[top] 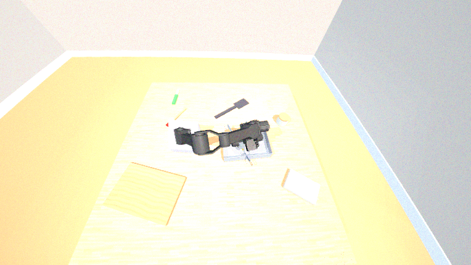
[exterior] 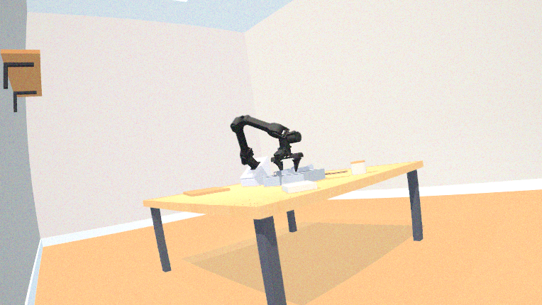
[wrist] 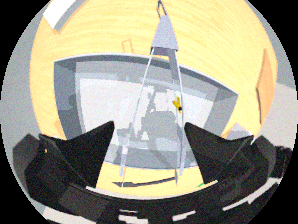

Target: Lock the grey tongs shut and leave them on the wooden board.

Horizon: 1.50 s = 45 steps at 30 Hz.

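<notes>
The grey tongs (top: 248,157) (wrist: 165,36) lie open across the roasting tin (top: 234,158) (exterior: 314,174) (wrist: 64,100). In the wrist view their hinge end reaches past the tin's far wall and their two arms spread toward my fingers. A small yellow mark (wrist: 177,103) shows at one arm. My gripper (top: 246,145) (exterior: 288,170) (wrist: 150,125) is open and empty, pointing down over the tin, with both tongs arms running between its fingers in the wrist view. The exact height gap is unclear. The wooden board (top: 148,190) (exterior: 206,191) (wrist: 266,85) lies flat with nothing on it.
A dark spatula (top: 226,111) (exterior: 335,173) lies behind the tin, near a cup with an orange top (top: 282,119) (exterior: 358,167). A white block (top: 301,185) (exterior: 299,186) (wrist: 61,12) lies on the table. A green object (top: 174,98) and a thin yellow stick (top: 180,114) lie farther back.
</notes>
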Tool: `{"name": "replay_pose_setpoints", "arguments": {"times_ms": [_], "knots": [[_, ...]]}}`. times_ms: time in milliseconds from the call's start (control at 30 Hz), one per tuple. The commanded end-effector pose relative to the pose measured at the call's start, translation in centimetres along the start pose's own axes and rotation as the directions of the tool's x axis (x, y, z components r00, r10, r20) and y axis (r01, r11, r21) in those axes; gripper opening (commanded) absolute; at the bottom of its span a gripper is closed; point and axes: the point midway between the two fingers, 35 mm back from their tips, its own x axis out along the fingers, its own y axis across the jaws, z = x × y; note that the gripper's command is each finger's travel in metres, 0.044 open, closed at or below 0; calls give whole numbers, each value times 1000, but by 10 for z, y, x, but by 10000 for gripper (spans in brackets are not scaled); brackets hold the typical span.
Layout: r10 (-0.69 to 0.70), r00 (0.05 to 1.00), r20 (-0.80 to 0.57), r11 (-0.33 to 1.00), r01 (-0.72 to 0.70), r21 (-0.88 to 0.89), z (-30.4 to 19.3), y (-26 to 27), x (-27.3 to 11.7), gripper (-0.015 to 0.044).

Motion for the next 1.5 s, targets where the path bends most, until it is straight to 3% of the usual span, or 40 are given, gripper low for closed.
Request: {"name": "replay_pose_setpoints", "arguments": {"times_ms": [0,600,1467], "knots": [[-8,1000,4,1000,8,-8,-1,-3,8,440],[-10,1000,7,1000,10,-8,0,-7,33,440],[-4,1000,4,1000,4,0,1,-4,30,267]]}}
